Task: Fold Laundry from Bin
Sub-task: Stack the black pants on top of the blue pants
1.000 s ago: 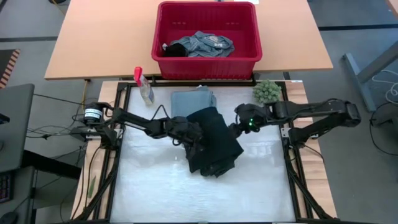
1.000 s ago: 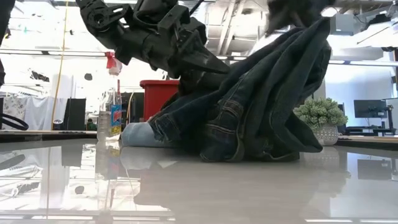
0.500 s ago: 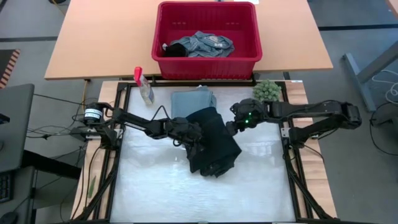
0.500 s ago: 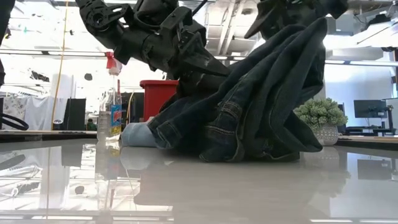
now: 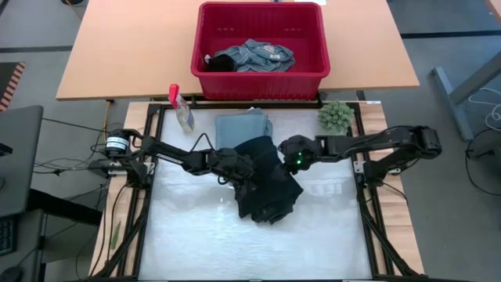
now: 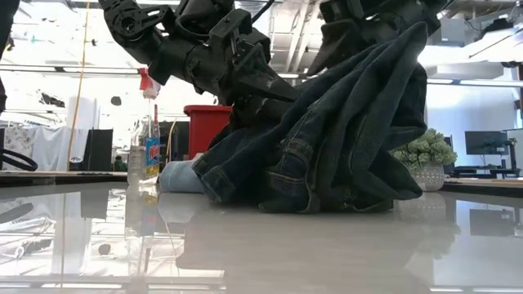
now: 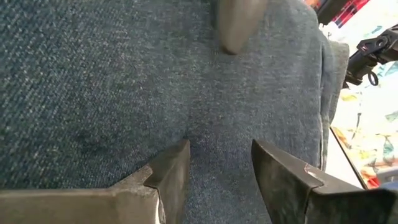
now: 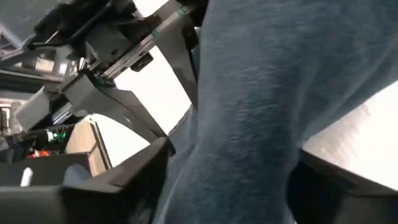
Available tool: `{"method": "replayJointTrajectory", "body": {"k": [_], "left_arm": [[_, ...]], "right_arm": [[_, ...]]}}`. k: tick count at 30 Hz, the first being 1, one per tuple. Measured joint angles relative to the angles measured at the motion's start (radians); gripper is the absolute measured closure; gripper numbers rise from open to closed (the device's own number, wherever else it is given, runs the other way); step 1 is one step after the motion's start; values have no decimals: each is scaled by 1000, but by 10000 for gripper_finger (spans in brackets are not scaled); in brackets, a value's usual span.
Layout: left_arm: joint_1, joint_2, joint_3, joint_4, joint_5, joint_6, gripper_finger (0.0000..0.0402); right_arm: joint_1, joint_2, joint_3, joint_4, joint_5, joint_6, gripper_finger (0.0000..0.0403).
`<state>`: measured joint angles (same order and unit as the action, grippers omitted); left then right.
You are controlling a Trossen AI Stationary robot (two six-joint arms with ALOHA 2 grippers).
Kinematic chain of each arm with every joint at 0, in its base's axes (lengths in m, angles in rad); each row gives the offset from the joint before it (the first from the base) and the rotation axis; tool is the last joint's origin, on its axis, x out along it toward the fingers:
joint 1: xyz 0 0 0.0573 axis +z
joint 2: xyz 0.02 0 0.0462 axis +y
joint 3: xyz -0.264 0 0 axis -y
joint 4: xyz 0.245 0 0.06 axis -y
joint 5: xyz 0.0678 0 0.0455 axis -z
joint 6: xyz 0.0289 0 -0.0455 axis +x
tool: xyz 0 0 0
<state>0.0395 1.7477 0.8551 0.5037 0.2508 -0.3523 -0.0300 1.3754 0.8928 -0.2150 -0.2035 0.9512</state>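
Counter [image 5: 196, 243]: a pale, glossy work surface framed by dark rails, with a tan wooden counter [image 5: 125, 47] behind it.
Bin [image 5: 261, 74]: bright red plastic tub with a thick rim, standing on the wooden counter; a faded grey-blue denim garment [image 5: 254, 55] lay crumpled inside, not yet taken out.
Dark jeans [image 5: 266, 184]: heavy navy denim with stitched seams and hems, bunched in a raised heap at the middle of the glossy counter, held up between the two arms; not yet flat or folded.
Light blue garment [image 5: 241, 128]: a soft, squarish folded piece lying flat just behind the jeans, apparently finished.
Progress: judged about a third along — one piece folded, one in hand, at least one left in the bin.
Left pincer [image 7: 219, 171]: fingers partly apart, pressed into the jeans' woven cloth on the heap's left side; a grip looked likely.
Right pincer [image 5: 291, 160]: jaws spread wide with a fold of the jeans hanging between them, at the heap's right edge; not clamped.
Spray bottle [image 5: 182, 110]: small, clear, red-topped, upright at the back left.
Green plant [image 5: 335, 115]: small, potted, at the back right.
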Motion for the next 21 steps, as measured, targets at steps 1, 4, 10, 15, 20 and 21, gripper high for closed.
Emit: {"method": "replayJointTrajectory", "body": {"k": [1, 4, 10, 15, 20, 21], "left_arm": [[0, 0, 0, 0, 0, 0, 233], [0, 0, 0, 0, 8, -1, 233], [3, -32, 0, -33, 77, -3, 233], [31, -181, -1, -165, 166, 0, 233], [43, -398, -2, -323, 119, 66, 233], [42, -439, -2, -347, 81, 82, 233]], "right_arm": [[3, 0, 0, 0, 1, 16, 114], [14, 0, 0, 4, 2, 64, 200], [10, -9, 21, 2, -56, 22, 314], [-32, -32, 201, -191, -172, -70, 314], [-98, -16, 543, -593, -214, -324, 314], [-114, -5, 615, -667, -210, -391, 314]]}}
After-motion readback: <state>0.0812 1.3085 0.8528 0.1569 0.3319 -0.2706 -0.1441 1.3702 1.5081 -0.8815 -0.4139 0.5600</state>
